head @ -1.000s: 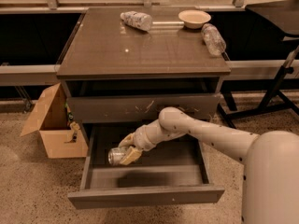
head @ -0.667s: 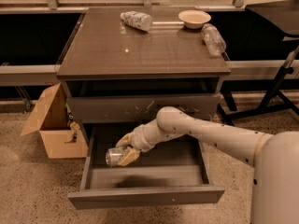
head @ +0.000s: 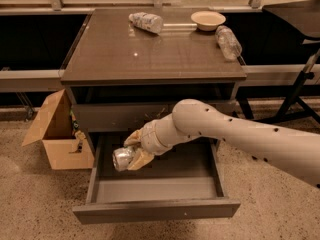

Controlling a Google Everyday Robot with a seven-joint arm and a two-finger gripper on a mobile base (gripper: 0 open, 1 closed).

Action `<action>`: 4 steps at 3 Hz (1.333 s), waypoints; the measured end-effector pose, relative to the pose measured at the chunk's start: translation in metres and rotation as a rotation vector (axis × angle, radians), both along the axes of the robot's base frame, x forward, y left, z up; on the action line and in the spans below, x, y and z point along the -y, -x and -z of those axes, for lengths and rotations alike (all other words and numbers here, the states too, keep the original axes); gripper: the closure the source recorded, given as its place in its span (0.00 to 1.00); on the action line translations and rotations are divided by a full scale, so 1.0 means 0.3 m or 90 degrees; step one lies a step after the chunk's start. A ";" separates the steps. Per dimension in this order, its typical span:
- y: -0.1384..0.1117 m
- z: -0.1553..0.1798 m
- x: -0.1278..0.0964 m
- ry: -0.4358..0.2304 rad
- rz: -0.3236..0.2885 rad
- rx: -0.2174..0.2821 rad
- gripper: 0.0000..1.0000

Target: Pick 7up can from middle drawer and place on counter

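The middle drawer [head: 155, 209] is pulled out, dark grey with a plain front. My gripper [head: 131, 151] hangs over the drawer's left part, shut on the 7up can [head: 121, 158]. The can is silvery, lies on its side in the fingers with its end facing left, and is held above the drawer floor. The arm reaches in from the right. The counter [head: 150, 54] is the flat grey-brown top of the cabinet above.
On the counter lie a white-patterned bottle [head: 146, 21], a beige bowl [head: 208, 19] and a clear plastic bottle [head: 228, 41]. The drawer front with scratch marks [head: 120, 118] is closed above. An open cardboard box [head: 56, 131] stands on the floor at the left.
The gripper with the can has risen a little and shifted slightly left above the drawer. The arm has swung closer to the camera.
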State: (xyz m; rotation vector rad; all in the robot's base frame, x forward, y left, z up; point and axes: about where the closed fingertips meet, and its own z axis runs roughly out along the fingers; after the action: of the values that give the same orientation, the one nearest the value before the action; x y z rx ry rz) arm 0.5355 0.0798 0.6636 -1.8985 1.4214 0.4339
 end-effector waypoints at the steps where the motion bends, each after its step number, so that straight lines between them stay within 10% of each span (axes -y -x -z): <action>1: 0.000 0.000 0.000 0.000 0.000 0.000 1.00; 4: 0.060 -0.448 0.058 0.092 -0.001 0.135 1.00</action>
State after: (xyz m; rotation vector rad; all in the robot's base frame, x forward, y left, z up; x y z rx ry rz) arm 0.5174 0.0624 0.7979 -1.9951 1.3400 0.1279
